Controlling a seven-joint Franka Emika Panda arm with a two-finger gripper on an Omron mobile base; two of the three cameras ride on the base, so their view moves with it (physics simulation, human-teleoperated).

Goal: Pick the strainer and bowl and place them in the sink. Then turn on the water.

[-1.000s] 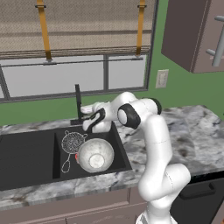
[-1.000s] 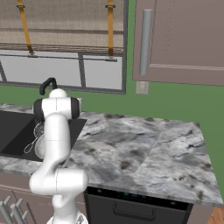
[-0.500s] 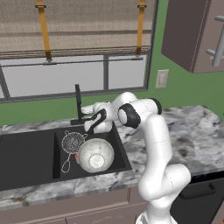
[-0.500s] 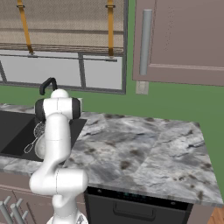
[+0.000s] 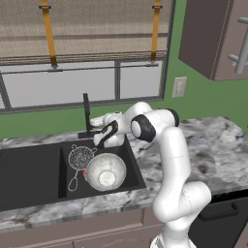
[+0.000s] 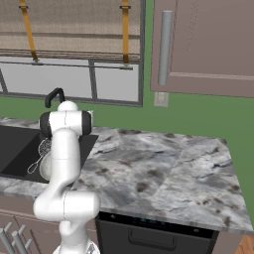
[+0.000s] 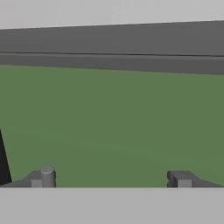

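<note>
The silver mesh strainer [image 5: 80, 157] lies in the right basin of the black sink [image 5: 29, 177], its wire handle pointing toward the front. Beside it to the right rests the speckled grey bowl [image 5: 105, 172], leaning on the strainer's edge. My gripper [image 5: 98, 125] hovers above the basin's back rim, just right of the black faucet [image 5: 87, 115]. It faces the green wall. In the hand view my gripper [image 7: 113, 178] is open and holds nothing, and the faucet [image 7: 2, 157] sits at the left edge. Strainer [image 6: 44, 147] and bowl [image 6: 44, 168] peek out from behind the arm. The water is out of view.
Grey marble counter [image 5: 213, 150] stretches to the right of the sink. A window with a dark sill [image 7: 113, 61] runs along the wall behind the faucet. A wall outlet [image 5: 179, 87] and brown upper cabinets [image 5: 213, 38] are at the right.
</note>
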